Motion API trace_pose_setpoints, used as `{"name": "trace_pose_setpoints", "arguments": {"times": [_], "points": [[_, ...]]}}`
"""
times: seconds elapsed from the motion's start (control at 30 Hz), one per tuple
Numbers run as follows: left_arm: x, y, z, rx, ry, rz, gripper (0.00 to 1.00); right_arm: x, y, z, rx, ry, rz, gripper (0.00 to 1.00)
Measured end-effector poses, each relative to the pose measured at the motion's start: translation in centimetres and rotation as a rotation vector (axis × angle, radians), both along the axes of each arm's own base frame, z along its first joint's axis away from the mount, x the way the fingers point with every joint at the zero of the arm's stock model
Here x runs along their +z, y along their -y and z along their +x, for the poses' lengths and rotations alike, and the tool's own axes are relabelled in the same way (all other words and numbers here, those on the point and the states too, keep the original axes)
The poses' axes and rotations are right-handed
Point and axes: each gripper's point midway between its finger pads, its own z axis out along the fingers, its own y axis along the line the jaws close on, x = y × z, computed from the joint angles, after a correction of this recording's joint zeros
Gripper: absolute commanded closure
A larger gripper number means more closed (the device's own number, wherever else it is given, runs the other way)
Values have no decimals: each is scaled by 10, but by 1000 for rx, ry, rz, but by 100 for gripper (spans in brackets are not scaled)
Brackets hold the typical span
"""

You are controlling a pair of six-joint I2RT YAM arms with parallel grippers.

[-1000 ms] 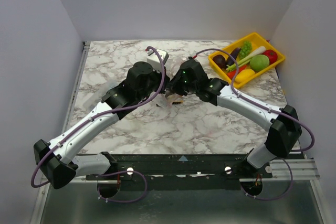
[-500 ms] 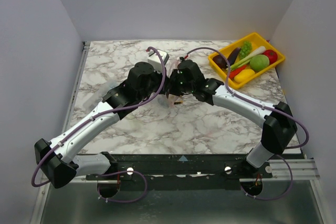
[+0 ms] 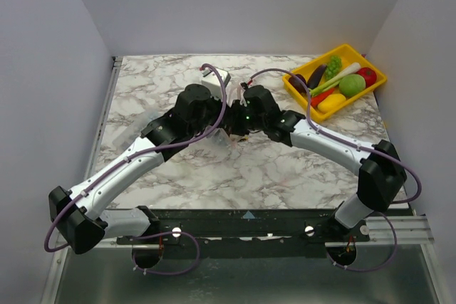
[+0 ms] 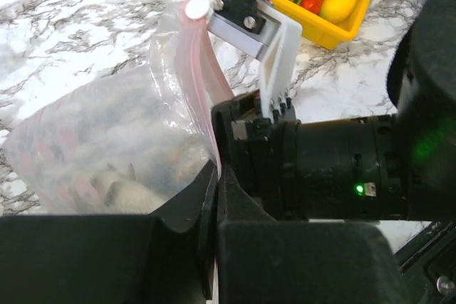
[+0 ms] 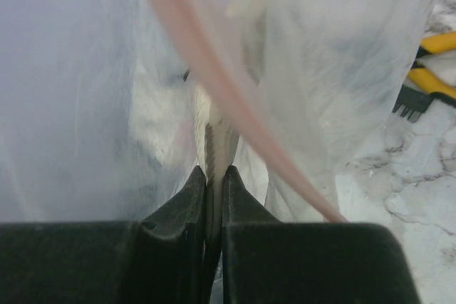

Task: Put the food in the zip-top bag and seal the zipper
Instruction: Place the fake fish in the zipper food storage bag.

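The zip-top bag (image 4: pixel 92 126) hangs floppy between both arms, hardly visible from above (image 3: pixel 226 137). My left gripper (image 4: pixel 216 176) is shut on its pink zipper (image 4: pixel 203 69) and holds that edge up. From the right, my right gripper (image 5: pixel 216 172) meets it at the bag's mouth, shut on a thin whitish piece (image 5: pixel 217 140); clear film surrounds it and the zipper (image 5: pixel 235 97) crosses just above. A pale striped piece (image 4: pixel 114 190) shows through the bag. More food, a green round fruit (image 3: pixel 351 85) and an eggplant (image 3: pixel 317 74), sits in the yellow tray (image 3: pixel 296 92).
The yellow tray (image 4: pixel 342 33) stands at the back right, close behind the right wrist. A yellow-handled tool (image 5: pixel 438 69) lies on the marble just past the bag. White walls close in the table on three sides.
The right arm has moved a little toward the front of the table, and its jaws have narrowed. The left arm has barely moved and keeps its hold on the zipper.
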Motion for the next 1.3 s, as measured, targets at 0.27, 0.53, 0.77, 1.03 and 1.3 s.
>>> {"name": "trace_pose_setpoints", "arguments": {"times": [0.27,0.53,0.77,1.03,1.3], "points": [[-8,-1,6,25,-9,22,100,3,-2,-25,48,-70,112,99],[-20,-1,11,44,-25,46,100,1,-6,-33,36,-149,170,94],[-34,-5,12,79,-38,37,100,3,-8,-33,-4,-225,235,92],[-32,-12,14,125,-14,14,100,16,-17,-38,53,-255,312,87],[-31,-13,15,132,-5,2,100,0,-14,-46,82,-246,277,67]]}}
